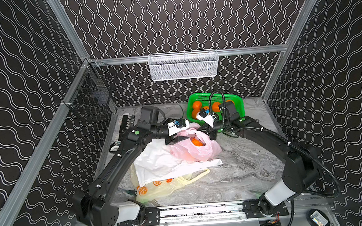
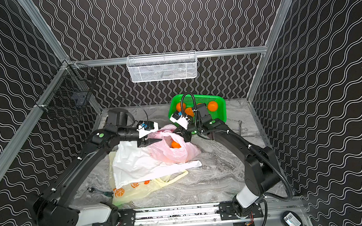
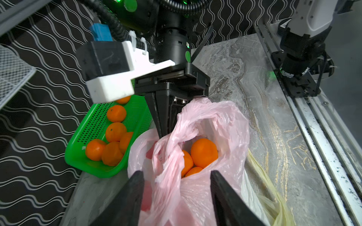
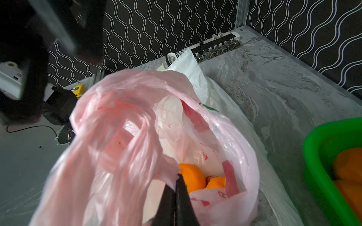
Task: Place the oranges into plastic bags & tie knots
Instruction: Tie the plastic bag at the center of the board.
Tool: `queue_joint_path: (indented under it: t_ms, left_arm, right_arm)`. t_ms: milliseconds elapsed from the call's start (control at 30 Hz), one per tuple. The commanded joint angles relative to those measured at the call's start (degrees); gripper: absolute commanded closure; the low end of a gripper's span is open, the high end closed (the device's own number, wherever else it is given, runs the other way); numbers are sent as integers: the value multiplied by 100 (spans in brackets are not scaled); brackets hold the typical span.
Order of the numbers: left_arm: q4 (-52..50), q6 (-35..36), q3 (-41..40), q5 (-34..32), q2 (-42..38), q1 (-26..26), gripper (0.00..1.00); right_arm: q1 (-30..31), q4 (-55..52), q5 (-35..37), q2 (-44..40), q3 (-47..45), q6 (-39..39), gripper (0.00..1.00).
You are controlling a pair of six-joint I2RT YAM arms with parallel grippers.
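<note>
Only the right gripper (image 4: 177, 182) pinches the pink bag (image 3: 205, 117), the left gripper (image 3: 175, 173) standing with jaws parted, so a sagging rim could spill oranges (image 3: 203, 152).

Translucent pink bag (image 1: 197, 154) with red prints; plain white bag (image 1: 157, 161); pale yellow bag (image 1: 153, 191) with orange-slice prints. Bright orange oranges (image 3: 203, 152), green perforated basket (image 1: 237, 101). Grey marbled table (image 1: 246, 170), walls (image 1: 190, 18) black with white wavy lines.
</note>
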Motion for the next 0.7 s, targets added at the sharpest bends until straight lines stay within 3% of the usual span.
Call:
queue_joint_path:
  t_ms: [0,300,667]
  left_arm:
    - [924,-945,-549,-563,-523,17,42]
    - [1776,-2198,-2269,-1527,-1825,-9,43]
    - [2322,-2609,-2352,-1622,-1249,-95,44]
  right_arm:
    - [11,158,-43,-59,-43,23,100]
    - [11,202,-108,-35,-66,-8,100]
    - [7,290,-162,-26,-127,9,100]
